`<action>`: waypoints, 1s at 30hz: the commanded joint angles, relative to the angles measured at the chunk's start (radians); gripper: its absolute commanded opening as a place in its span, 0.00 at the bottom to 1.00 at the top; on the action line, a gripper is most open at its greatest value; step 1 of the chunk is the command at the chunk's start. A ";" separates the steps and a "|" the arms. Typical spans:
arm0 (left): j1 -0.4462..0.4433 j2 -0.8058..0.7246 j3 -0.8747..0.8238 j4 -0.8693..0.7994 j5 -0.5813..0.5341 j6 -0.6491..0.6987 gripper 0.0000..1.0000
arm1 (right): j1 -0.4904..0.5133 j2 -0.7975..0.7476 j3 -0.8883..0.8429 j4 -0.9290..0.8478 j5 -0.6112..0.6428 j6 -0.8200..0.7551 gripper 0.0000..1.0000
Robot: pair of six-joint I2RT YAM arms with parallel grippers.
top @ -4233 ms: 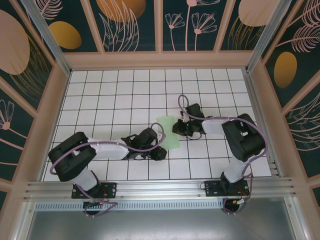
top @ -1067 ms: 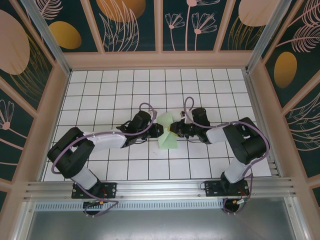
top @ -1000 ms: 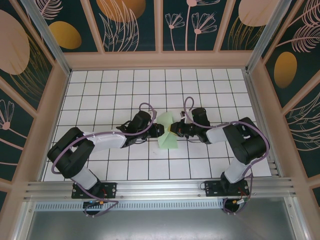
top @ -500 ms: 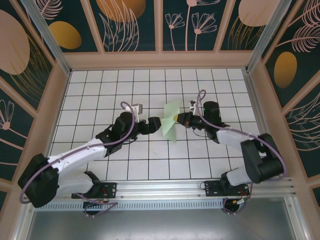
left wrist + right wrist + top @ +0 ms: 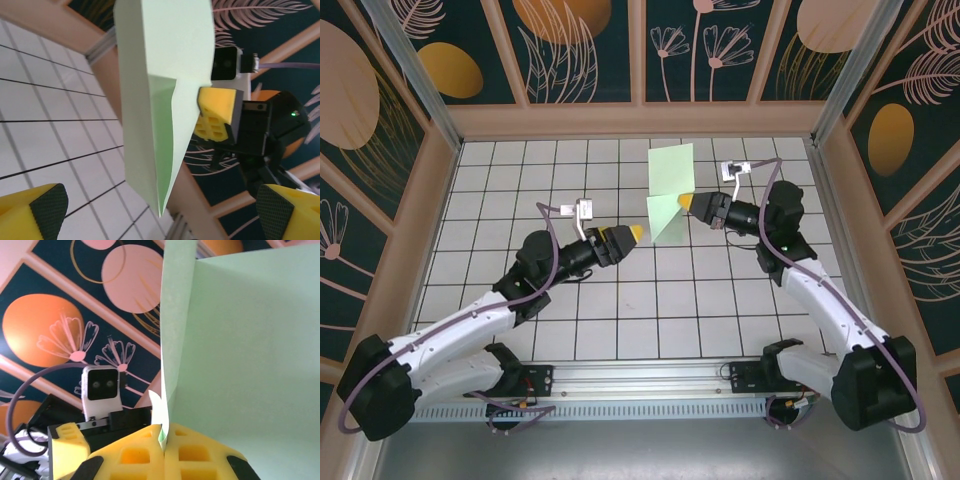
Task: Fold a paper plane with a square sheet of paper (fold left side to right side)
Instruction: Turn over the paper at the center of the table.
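Step in hand (judged): a mid-sequence fold, worked in the air rather than on the bench (image 5: 520, 180); the square sheet of paper (image 5: 668, 190) is already folded into layers and is not yet a finished dart.

Paper: held up on edge above the far middle of the grid, clear of the bench; broad end up, narrowing to a point at the bottom in the left wrist view; one overlapping flap visible along its right side there; the faces are slightly parted, not pressed flat.

Right gripper (image 5: 687, 203): closed on the paper's right edge, about halfway down; in the right wrist view the two yellow fingers meet with the thin green edge pinched between them; this is the only support.

Left gripper (image 5: 633, 234): jaws spread wide, holding nothing; near the paper's left side but apart from it; its wrist camera looks straight at the paper.

Arm pose: left arm stretched diagonally from its near-left base toward the centre, wrist raised, gripper pointing right; right arm up from its near-right base, elbow out toward the right wall, forearm level, gripper pointing left; the two grippers face each other with the paper between.

Next move (judged): the left gripper must close on the free left edge squarely, or the paper must be laid down so the crease can be pressed; risk: a thin sheet on a single pinch may swing or slip.
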 commanded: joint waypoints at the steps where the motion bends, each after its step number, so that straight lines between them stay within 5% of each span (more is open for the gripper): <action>1: 0.008 0.032 0.013 0.196 0.119 -0.065 0.98 | 0.039 -0.020 0.052 0.015 -0.037 0.033 0.00; 8: 0.003 0.100 0.008 0.340 0.189 -0.132 0.86 | 0.095 -0.017 0.083 0.013 -0.010 0.038 0.00; 19: 0.000 0.110 0.008 0.354 0.203 -0.138 0.39 | 0.100 -0.012 0.069 0.015 0.009 0.043 0.00; 27: -0.001 0.112 0.021 0.251 0.164 -0.100 0.16 | 0.096 -0.024 0.079 -0.075 0.033 -0.014 0.00; 30: -0.006 0.107 0.048 0.120 0.117 -0.032 0.09 | 0.092 -0.034 0.095 -0.173 0.062 -0.068 0.12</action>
